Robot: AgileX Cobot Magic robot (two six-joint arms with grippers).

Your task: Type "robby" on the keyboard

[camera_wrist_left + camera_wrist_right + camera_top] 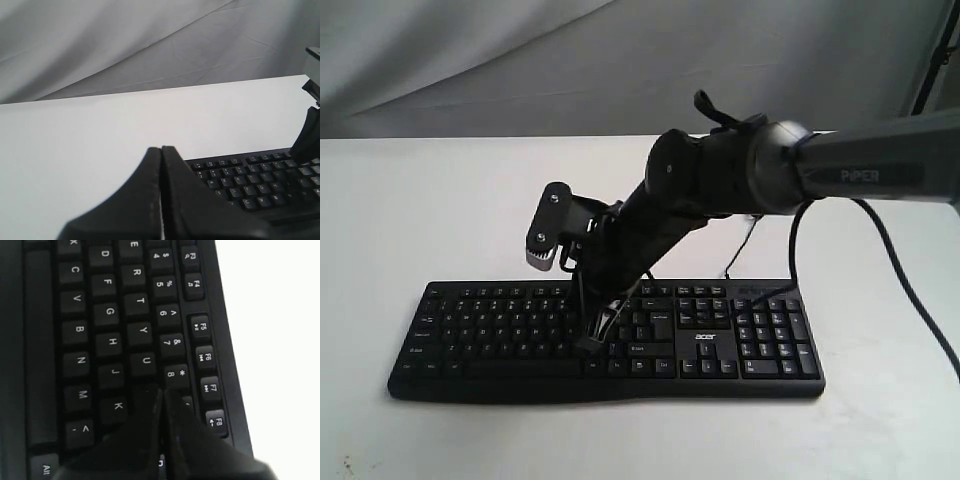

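Keyboard (500,335): flat on the white table (410,200), mid-scene.
Right pincer (161,399): closed, empty, tip just past the U key (145,361).
Left pincer (161,152): closed, empty, clear of the keys.
Progress: probably mid-word; letters already typed cannot be told.

Black keyboard (500,335) with white legends (143,330) and logo (706,338), on plain white table (400,220); my left gripper (161,150) and right gripper (161,394) are black; backdrop (470,60), grey creased cloth.
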